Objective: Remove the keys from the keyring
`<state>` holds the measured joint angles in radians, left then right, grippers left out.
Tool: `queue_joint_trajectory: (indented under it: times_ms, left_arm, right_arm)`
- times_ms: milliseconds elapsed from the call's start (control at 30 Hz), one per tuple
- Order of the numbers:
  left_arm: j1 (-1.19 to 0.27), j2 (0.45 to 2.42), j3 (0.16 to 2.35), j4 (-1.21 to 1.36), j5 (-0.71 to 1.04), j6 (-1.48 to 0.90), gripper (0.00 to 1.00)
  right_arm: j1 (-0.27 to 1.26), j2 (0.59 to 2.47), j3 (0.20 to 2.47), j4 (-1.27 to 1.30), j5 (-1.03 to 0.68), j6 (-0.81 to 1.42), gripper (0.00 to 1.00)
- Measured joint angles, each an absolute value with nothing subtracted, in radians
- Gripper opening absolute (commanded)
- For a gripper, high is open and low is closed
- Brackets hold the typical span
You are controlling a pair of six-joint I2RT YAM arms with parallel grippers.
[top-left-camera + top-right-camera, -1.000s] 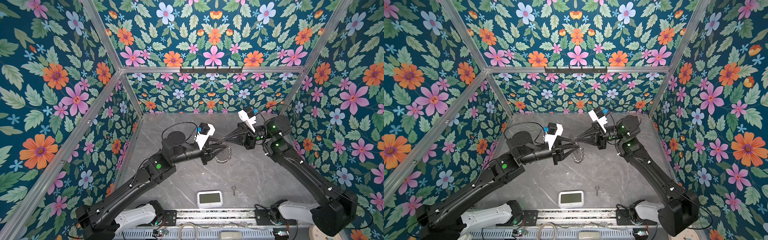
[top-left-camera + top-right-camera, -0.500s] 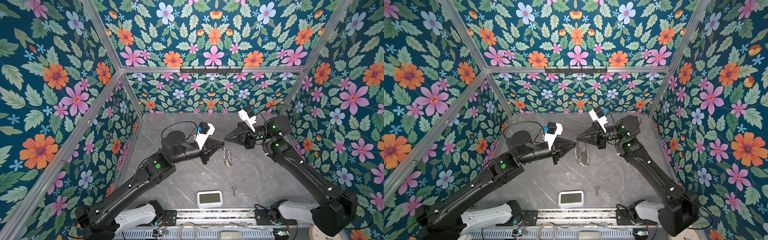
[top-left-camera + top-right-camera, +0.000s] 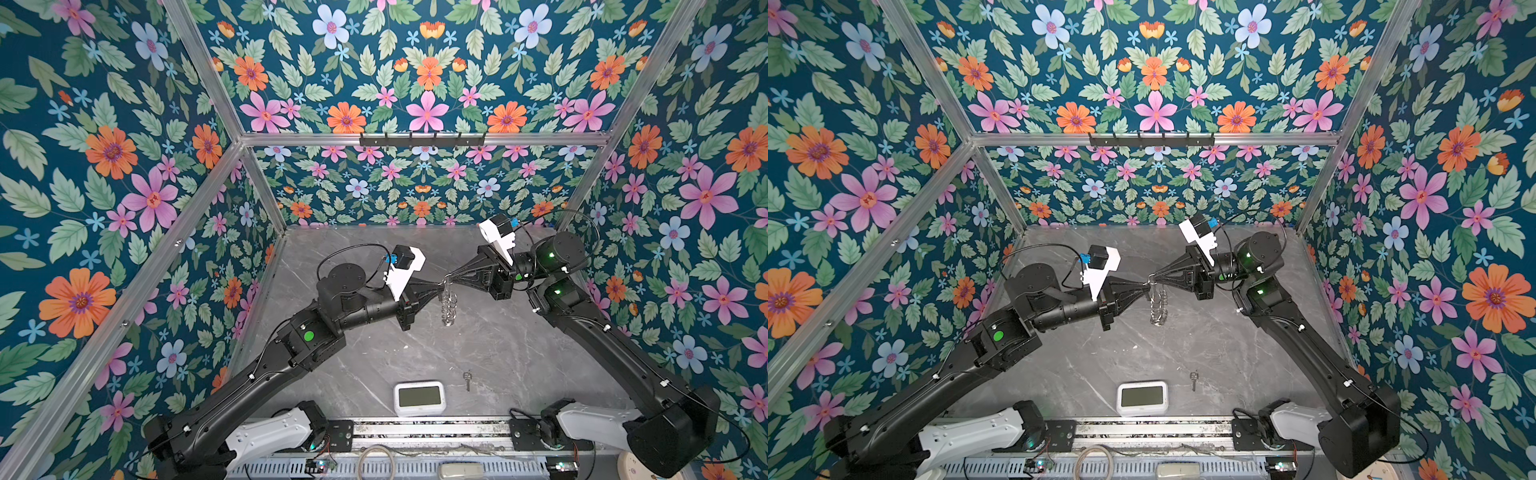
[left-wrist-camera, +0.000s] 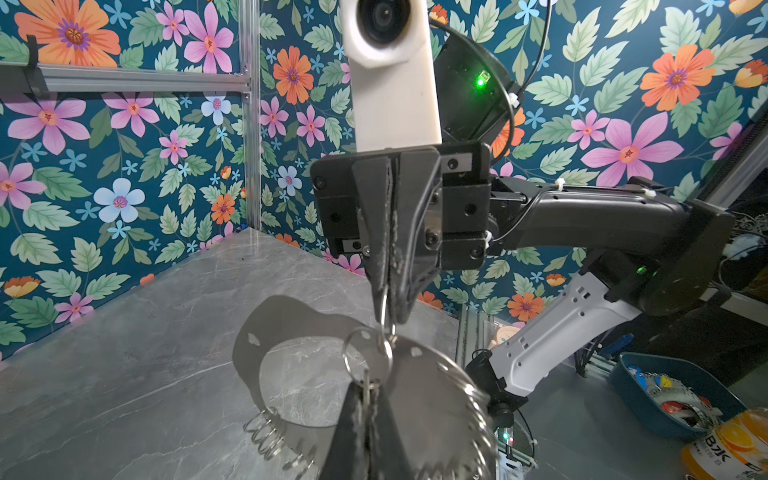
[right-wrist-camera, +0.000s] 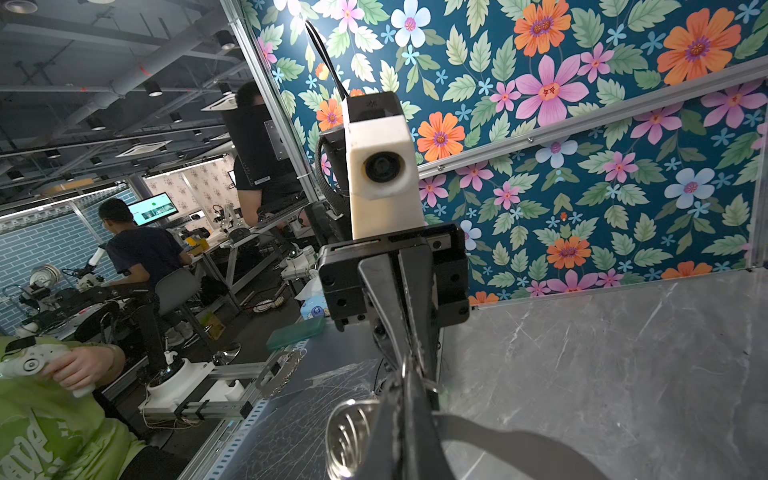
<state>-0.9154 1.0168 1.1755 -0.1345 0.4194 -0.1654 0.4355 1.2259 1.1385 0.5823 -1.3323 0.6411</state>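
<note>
Hanging clear of the worktop (image 3: 519, 345), the keyring (image 3: 448, 305) dangles between my two tools, toward the back of the cell. A loose key (image 3: 468, 379) already lies on the worktop, near the clock (image 3: 419, 397).

The right tool (image 3: 451, 277) is pressed together on a loop (image 4: 385, 309) at the keyring's top edge. The left tool (image 3: 439, 286) is pinching what looks like the second key (image 4: 366, 384), which hangs off a small split ring (image 4: 368, 353).

My worry is the pull. Both pinches are thin metal in narrow tips, so if I draw the arms apart too hard or off-axis, either could slip and the keyring would swing or drop. If the second key hasn't been worked round to the ring's split, pulling would only bend or jam the ring. The tips also sit very close together, so a small misjudgement could knock them into each other.
</note>
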Motion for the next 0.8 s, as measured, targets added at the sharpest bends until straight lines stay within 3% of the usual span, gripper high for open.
queue_joint_trajectory:
  times_ms: [400, 800]
  left_arm:
    - [-0.929, 1.011, 1.214, -0.189, 0.382, -0.153, 0.0]
    - [-0.934, 1.013, 1.239, -0.231, 0.355, -0.134, 0.0]
  right_arm:
    - [0.437, 1.216, 1.136, 0.544, -1.351, 0.602, 0.0]
    - [0.445, 1.159, 1.188, 0.278, -1.285, 0.43, 0.0]
